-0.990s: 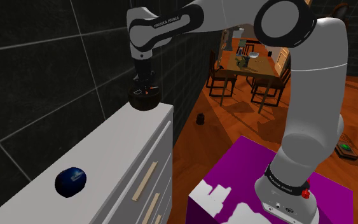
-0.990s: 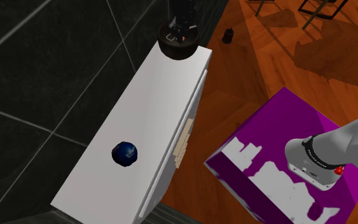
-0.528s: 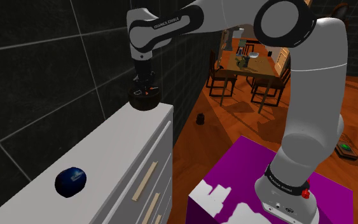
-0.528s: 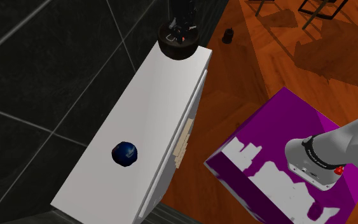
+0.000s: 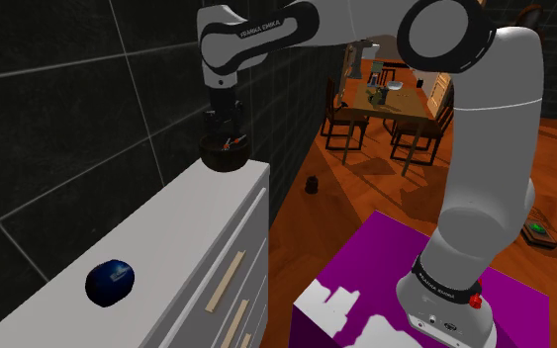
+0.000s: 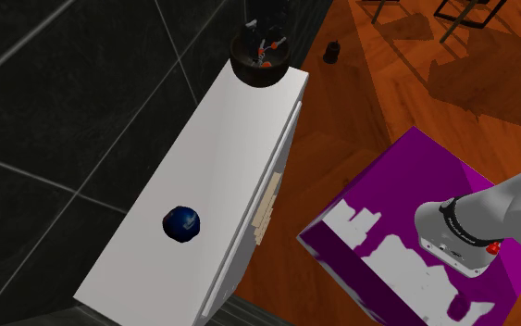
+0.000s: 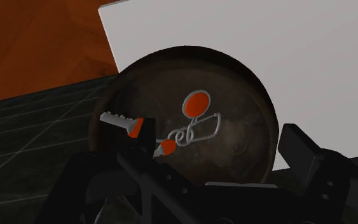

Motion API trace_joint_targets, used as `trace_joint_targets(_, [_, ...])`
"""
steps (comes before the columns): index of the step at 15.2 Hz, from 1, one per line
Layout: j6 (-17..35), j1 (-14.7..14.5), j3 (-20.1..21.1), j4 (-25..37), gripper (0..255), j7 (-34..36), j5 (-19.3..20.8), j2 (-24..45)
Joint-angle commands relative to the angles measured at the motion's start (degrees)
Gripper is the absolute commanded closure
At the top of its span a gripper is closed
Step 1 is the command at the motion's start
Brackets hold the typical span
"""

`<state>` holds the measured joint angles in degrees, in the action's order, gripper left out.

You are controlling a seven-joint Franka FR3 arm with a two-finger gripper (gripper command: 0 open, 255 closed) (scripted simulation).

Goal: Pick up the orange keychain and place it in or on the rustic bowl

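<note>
Bench: a white cabinet (image 5: 177,227) (image 6: 230,157) (image 7: 266,38) with drawer fronts, set against a dark tiled wall (image 5: 68,119).
Rustic bowl: a dark round bowl (image 5: 225,160) (image 6: 260,74) (image 7: 241,149) is seen standing upright at the far end of the bench, close to the corner and next to the wall.
Orange keychain: the orange keychain (image 5: 232,145) (image 6: 266,54) (image 7: 196,104) is found lying inside the rustic bowl, on its bottom. In the wrist view an orange disc in a metal ring, a twisted wire loop and a small key with an orange head can be made out. It is touched by neither finger.
Jaws: they are held directly over the rustic bowl, pointing down into it. The fingers (image 7: 304,153) are seen well apart in the wrist view, with nothing clasped between them.
Arm: the white arm (image 5: 464,148) is stretched from the stand up and across to the bench's far end.
Stand: a purple box with white patches (image 5: 385,257) (image 6: 406,176) is placed on the wooden floor (image 5: 316,227) beside the bench.
Other item on bench: a dark blue rounded object (image 5: 110,281) (image 6: 181,222) is noted near the bench's opposite end, well apart from the rustic bowl.
Floor: a small dark object (image 5: 311,185) (image 6: 332,52) is noted past the bench's far end.
Background: a dining table (image 5: 395,99) with chairs is visible in the shoulder view.
</note>
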<state>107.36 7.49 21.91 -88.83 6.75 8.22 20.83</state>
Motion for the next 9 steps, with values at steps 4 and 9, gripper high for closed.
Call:
trace_joint_targets(4, [-5.16, -0.43, 0.18, 5.13, 0, -0.14, -0.14, -0.04])
trace_joint_targets(9, [-5.16, -0.43, 0.18, 5.15, 0, -0.14, -0.14, -0.03])
